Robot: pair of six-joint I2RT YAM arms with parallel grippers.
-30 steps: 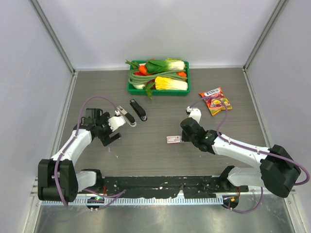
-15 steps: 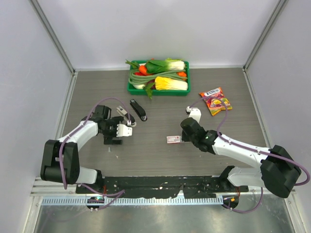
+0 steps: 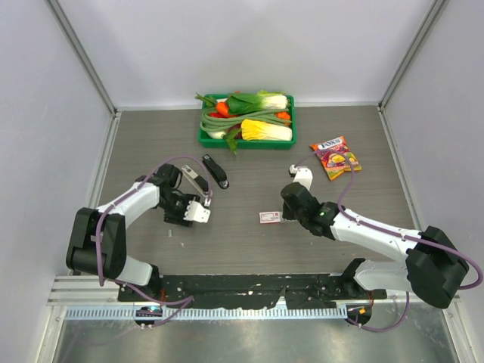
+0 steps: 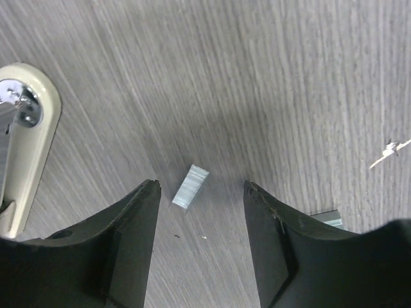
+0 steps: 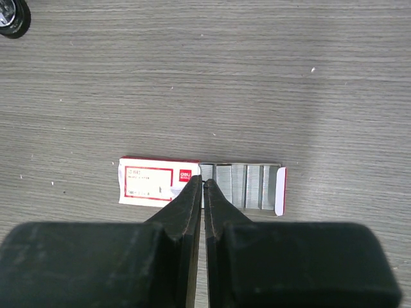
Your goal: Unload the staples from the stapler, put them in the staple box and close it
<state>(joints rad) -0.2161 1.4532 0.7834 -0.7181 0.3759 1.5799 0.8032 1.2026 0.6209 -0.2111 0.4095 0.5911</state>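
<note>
Gleaming silver-grey, the staples (image 4: 191, 187) form one short, ribbed strip.

Stapler (image 4: 24, 138) cut by left edge, staple strip (image 4: 329, 219) half behind left jaws, box (image 5: 151, 181) partly behind right jaws

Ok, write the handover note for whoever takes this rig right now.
Left jaws open, straddling one staple strip on the table; a second strip lies just outside them.
Right jaws shut over the slid-open staple box.
Cream stapler lies beside the left jaws.
Done: two strips out.
Left: stapler's magazine isn't visible, so check for more.
</note>
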